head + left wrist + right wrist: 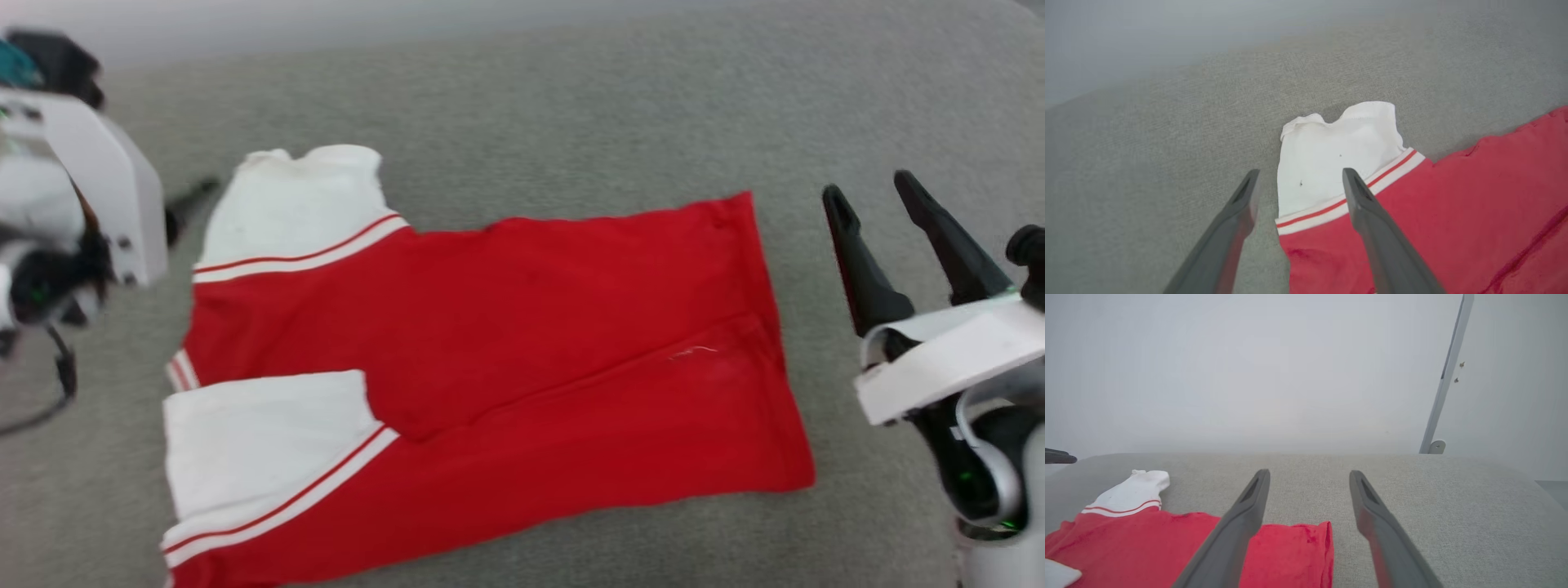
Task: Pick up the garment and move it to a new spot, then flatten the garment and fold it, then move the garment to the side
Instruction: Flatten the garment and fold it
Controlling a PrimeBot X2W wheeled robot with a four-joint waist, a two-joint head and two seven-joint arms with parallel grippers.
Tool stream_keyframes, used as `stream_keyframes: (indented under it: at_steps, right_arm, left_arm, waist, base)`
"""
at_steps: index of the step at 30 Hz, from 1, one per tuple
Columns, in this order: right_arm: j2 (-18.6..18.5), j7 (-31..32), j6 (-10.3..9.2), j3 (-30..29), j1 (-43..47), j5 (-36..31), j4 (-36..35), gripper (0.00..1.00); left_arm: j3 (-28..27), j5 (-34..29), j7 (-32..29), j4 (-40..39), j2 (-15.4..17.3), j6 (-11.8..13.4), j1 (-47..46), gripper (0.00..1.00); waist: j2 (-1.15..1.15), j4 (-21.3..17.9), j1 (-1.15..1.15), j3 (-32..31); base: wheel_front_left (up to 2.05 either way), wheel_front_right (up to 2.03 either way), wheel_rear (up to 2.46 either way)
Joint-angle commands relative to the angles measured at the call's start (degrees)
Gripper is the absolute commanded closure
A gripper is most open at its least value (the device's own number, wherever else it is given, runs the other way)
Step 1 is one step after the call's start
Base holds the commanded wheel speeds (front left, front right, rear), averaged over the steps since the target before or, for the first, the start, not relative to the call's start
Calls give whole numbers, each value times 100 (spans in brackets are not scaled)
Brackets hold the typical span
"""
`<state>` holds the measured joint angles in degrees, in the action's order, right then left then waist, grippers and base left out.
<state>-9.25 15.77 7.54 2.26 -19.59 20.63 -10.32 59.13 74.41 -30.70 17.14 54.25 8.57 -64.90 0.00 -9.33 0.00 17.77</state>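
Observation:
The garment (490,327) lies folded lengthwise on the grey cloth surface, red side up, lettering hidden. Its two white-lined shoulder straps with striped trim point left. My left gripper (1301,171) hovers open over the far strap (1331,159), one finger above the strap and the other above bare surface, holding nothing. My right gripper (867,184) stands open just right of the garment's hem edge (775,327), apart from it and empty. In the right wrist view the right gripper (1309,472) has the garment (1147,539) below and left of its fingers.
A grey upholstered surface (571,106) spreads all round the garment, with bare room behind it and to the right. A pale wall and a slim white pole (1447,371) stand beyond the far edge. My left arm's white wrist housing (98,188) sits at the left.

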Motion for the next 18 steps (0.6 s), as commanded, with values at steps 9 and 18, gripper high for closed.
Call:
stream_keyframes:
  at_steps: [9,18]
  right_arm:
    - [189,-1139,-12,272,-212,-221,382,0]
    - [282,-1360,-12,269,-171,-244,354,0]
  left_arm:
    - [-2,-304,141,1711,-461,-822,-686,0]
    - [181,-90,-802,2712,-715,-1015,-849,0]
  waist:
    - [0,-802,0,605]
    - [0,-970,0,830]
  base:
    - [0,0,0]
    - [0,0,0]
